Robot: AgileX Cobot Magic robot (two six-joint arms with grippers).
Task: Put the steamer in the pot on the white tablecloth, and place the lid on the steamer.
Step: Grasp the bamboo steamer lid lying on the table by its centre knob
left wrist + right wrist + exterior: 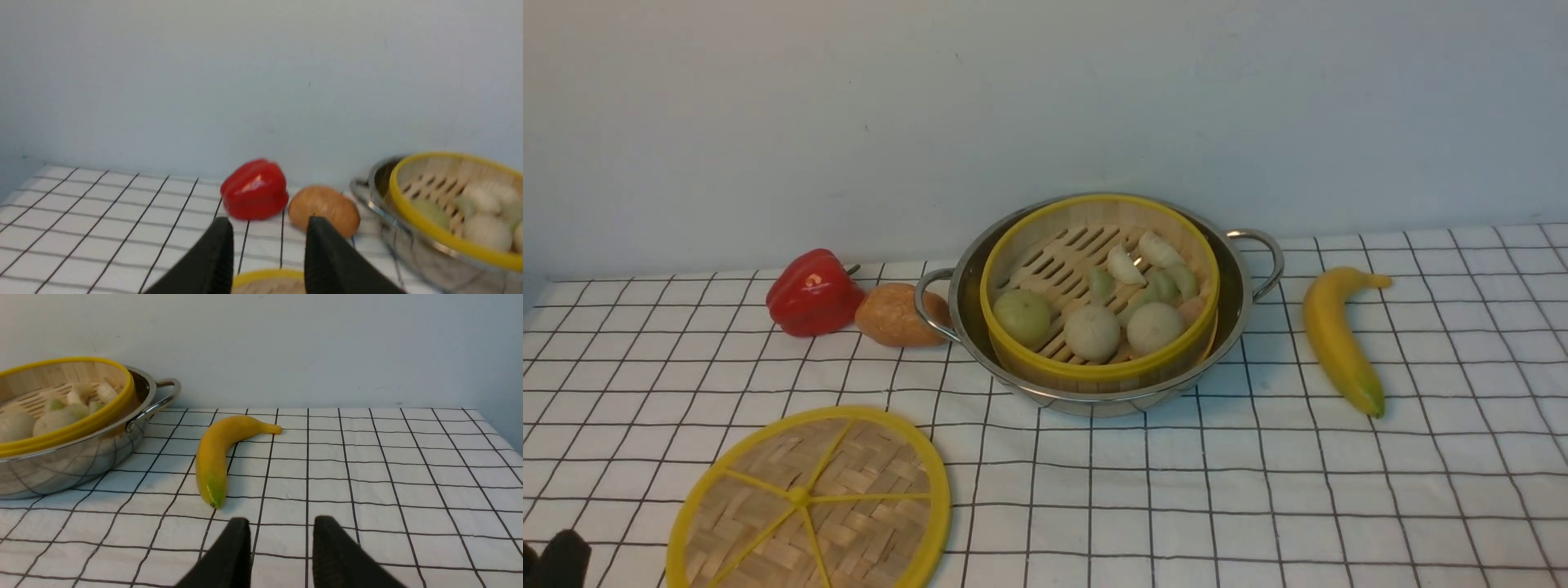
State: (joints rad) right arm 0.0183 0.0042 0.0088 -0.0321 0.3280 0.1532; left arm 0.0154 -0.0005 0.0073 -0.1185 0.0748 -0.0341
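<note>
Checked white tablecloth [1258, 506]: steamer [1058, 269] sits in the pot [1230, 298], so the lid [809, 498] (at the pot's seven o'clock) needs a rim grip next. Left pincer [268, 228] and right pincer [281, 523] both have jaws apart and hold nothing.

The lid [809, 500], near the pot [1094, 402], is cut off by the front view's lower edge. Only a dark tip of the left gripper [557, 559] is shown, beyond the lid from the pot. The lower wall of the steamer [1086, 361] is hidden by the pot's wall. The potato [890, 314] beside the pot is partly covered by its handle.
</note>
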